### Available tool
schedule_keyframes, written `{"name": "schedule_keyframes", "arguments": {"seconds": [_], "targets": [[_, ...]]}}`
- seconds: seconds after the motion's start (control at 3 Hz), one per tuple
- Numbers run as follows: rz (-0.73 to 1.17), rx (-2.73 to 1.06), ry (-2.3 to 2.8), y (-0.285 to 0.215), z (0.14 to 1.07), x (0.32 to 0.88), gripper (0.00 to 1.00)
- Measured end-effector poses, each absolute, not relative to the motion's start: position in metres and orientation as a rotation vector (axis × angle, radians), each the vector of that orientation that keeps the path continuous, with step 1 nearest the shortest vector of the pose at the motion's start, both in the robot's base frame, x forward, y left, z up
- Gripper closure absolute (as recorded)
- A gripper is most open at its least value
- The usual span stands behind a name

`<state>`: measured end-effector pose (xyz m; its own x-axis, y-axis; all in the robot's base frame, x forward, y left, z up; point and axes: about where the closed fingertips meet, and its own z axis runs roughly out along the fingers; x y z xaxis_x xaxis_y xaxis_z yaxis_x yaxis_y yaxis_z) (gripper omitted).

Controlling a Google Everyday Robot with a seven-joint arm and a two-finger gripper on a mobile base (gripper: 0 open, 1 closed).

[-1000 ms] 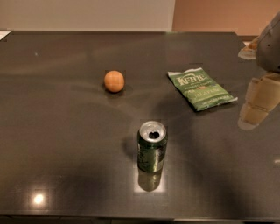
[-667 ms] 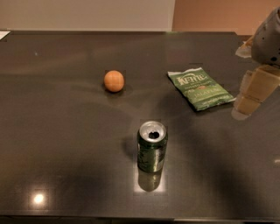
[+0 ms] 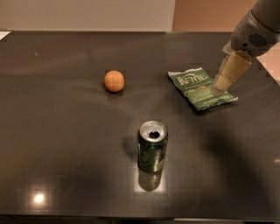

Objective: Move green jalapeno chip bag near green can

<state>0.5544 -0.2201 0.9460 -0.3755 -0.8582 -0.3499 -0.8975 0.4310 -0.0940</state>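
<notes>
The green jalapeno chip bag (image 3: 200, 87) lies flat on the dark table (image 3: 65, 131) at the right, its white lettering facing up. The green can (image 3: 152, 146) stands upright in the middle front, silver top and dark hole showing. It is well apart from the bag, nearer the front edge. My gripper (image 3: 222, 85) comes in from the upper right and hangs over the bag's right edge, its tan tip well above the foil.
A small orange ball (image 3: 114, 81) rests on the table left of the bag. The table's far edge meets a pale wall (image 3: 87, 13). A light glare spot shows at the front left (image 3: 38, 198).
My gripper has moved left and toward the far side, from beside the bag's right end to over the bag's right edge. The bag, can and ball have not moved.
</notes>
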Motion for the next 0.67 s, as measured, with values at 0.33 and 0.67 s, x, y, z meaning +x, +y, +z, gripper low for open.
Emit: {"name": "schedule_keyframes", "arguments": {"seconds": [0.33, 0.67], "targets": [[0.195, -1.478, 2.386, -0.221, 0.923, 0.579, 0.00], [0.208, -1.472, 2.433, -0.227, 0.897, 0.592, 0.00]]}}
